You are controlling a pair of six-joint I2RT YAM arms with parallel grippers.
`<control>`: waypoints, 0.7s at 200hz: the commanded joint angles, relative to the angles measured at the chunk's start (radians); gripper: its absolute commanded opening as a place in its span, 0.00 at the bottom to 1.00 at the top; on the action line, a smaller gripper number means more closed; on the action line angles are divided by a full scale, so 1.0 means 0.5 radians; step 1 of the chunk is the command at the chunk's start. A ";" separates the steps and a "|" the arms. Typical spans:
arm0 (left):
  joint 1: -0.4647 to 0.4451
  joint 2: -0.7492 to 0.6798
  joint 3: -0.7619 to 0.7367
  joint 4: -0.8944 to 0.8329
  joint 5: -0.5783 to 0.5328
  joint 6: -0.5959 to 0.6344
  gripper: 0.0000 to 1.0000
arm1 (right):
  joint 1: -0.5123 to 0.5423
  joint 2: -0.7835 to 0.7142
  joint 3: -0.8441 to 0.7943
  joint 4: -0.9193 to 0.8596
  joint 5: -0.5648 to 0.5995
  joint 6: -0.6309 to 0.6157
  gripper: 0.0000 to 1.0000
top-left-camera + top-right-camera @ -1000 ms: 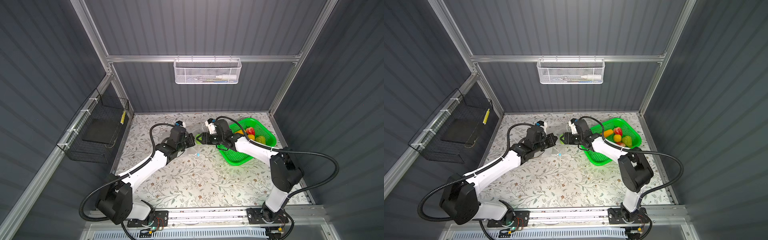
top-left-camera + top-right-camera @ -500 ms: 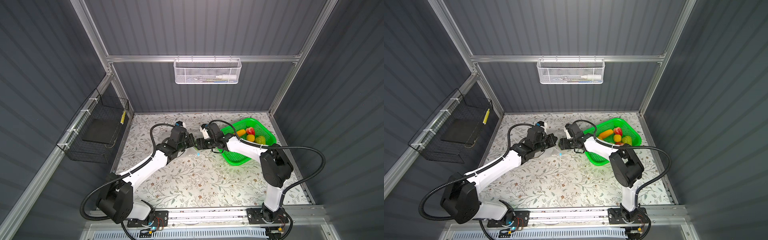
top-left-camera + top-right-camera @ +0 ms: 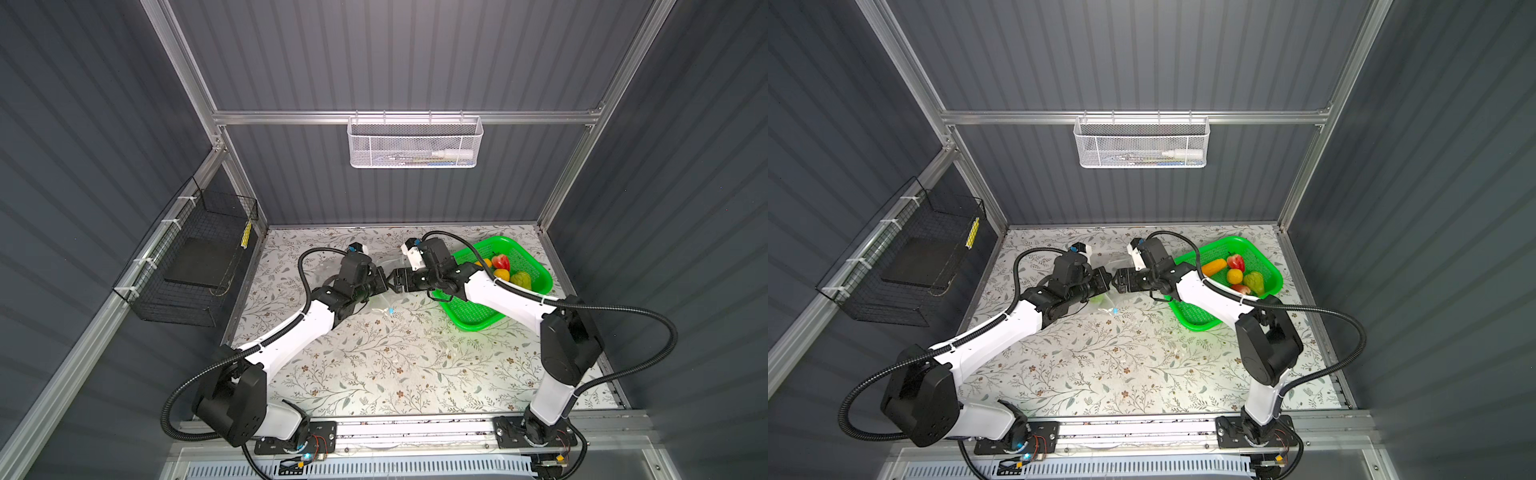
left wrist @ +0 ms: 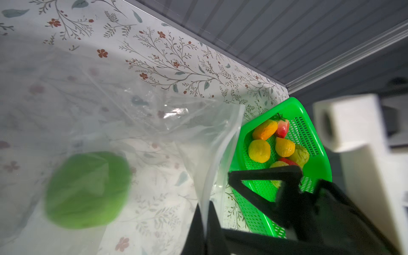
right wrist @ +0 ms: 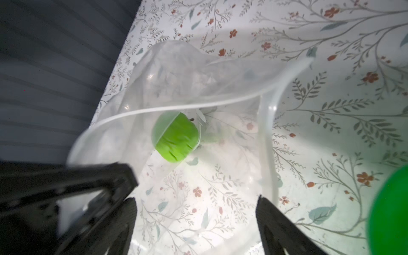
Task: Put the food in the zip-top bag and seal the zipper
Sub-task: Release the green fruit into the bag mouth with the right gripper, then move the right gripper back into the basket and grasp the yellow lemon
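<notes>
Covering the whole cell floor: table, white with a floral print; every item below stands on or over it.

Arms, two, white and black. Both reach from the near rail to the far middle, where their tips almost meet.

Bag, clear and crinkled, at the far middle of the table, just beside the basket. Its mouth gapes toward the right arm, and one rim edge is lifted.

Basket, green, perforated, at the far right of the table. The right arm crosses above its middle.

Left gripper, closed tight. It pinches the zipper strip at the bag's rim and holds that edge up.

Right gripper, jaws spread wide with nothing between them, poised at the bag's mouth close to the left gripper.

Food, several pieces heaped in the basket's far half: orange, red, two yellow, and one bumpy green. More pieces are partly hidden behind a black finger.

Green fruit, one, round and smooth, inside the bag past the rim. It is blurred in the left wrist view, and whether it rests on the bag's floor cannot be told.

Slider, tiny, light blue, at the bag's near edge, low by the table, just on the near side of both grippers.
</notes>
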 commanded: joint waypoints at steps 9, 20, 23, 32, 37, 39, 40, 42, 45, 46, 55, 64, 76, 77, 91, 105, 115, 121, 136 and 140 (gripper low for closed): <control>-0.002 -0.002 -0.044 -0.002 -0.012 -0.016 0.00 | -0.074 -0.168 -0.009 0.007 -0.033 0.017 0.87; -0.002 -0.009 -0.046 -0.005 -0.015 -0.018 0.00 | -0.114 -0.228 -0.033 -0.018 0.003 -0.001 0.87; -0.002 -0.008 -0.047 -0.003 -0.015 -0.017 0.00 | -0.125 -0.245 -0.040 -0.029 0.015 -0.008 0.87; -0.002 -0.010 -0.047 -0.006 -0.015 -0.017 0.00 | -0.166 -0.296 -0.062 -0.060 0.064 -0.028 0.87; -0.002 -0.011 -0.048 -0.006 -0.017 -0.018 0.00 | -0.190 -0.317 -0.070 -0.088 0.096 -0.039 0.87; 0.000 -0.011 -0.047 -0.006 -0.018 -0.018 0.00 | -0.200 -0.325 -0.072 -0.102 0.107 -0.043 0.87; -0.001 -0.011 -0.049 -0.004 -0.018 -0.017 0.00 | -0.207 -0.330 -0.072 -0.110 0.114 -0.044 0.87; -0.002 -0.012 -0.048 -0.005 -0.018 -0.017 0.00 | -0.217 -0.339 -0.073 -0.122 0.126 -0.047 0.87; -0.002 -0.013 -0.050 -0.005 -0.018 -0.018 0.00 | -0.236 -0.348 -0.073 -0.144 0.143 -0.051 0.87; -0.002 -0.012 -0.052 -0.004 -0.018 -0.018 0.00 | -0.240 -0.351 -0.074 -0.151 0.148 -0.053 0.87; -0.002 -0.013 -0.056 -0.003 -0.018 -0.023 0.00 | -0.295 -0.376 -0.083 -0.218 0.191 -0.066 0.87; -0.002 -0.014 -0.057 0.003 -0.018 -0.028 0.00 | -0.357 -0.398 -0.096 -0.274 0.232 -0.073 0.87; -0.002 -0.013 -0.063 0.009 -0.018 -0.036 0.00 | -0.433 -0.418 -0.122 -0.341 0.296 -0.097 0.87; -0.002 -0.012 -0.063 0.011 -0.018 -0.036 0.00 | -0.438 -0.418 -0.125 -0.345 0.303 -0.098 0.87; -0.002 -0.011 -0.068 0.017 -0.018 -0.042 0.00 | -0.517 -0.413 -0.131 -0.489 0.390 -0.128 0.88; -0.002 -0.006 -0.067 0.021 -0.016 -0.046 0.00 | -0.581 -0.383 -0.128 -0.605 0.470 -0.171 0.88; -0.002 0.002 -0.063 0.022 -0.015 -0.049 0.00 | -0.602 -0.351 -0.120 -0.676 0.549 -0.223 0.88; -0.002 0.006 -0.060 0.025 -0.013 -0.049 0.00 | -0.611 -0.327 -0.108 -0.722 0.594 -0.260 0.88; -0.002 0.015 -0.058 0.031 -0.009 -0.049 0.00 | -0.614 -0.248 -0.055 -0.830 0.724 -0.354 0.87; -0.002 0.016 -0.059 0.034 -0.009 -0.049 0.00 | -0.612 -0.225 -0.040 -0.856 0.755 -0.381 0.87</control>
